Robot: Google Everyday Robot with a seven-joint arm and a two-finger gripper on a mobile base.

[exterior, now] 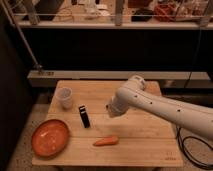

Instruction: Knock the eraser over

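Tool (110, 110): at the tip of the white arm, low over the middle of the worktop, pointing nearly straight down.
Tool state: from where I stand I cannot tell whether it is released or clenched; nothing is seen held in it.
Arm (165, 107): white, reaching in from the right edge and bending down at a rounded joint.
Eraser (84, 116): small black block with a pale top edge, standing on end just left of the tool, with a strip of bare wood between them.
Carrot (106, 141): lying flat nearer the front edge, below the tool.
Cup (64, 97): pale, upright, behind and left of the eraser.
Bowl (50, 137): orange, at the front left corner.
Worktop (150, 145): light wooden boards.
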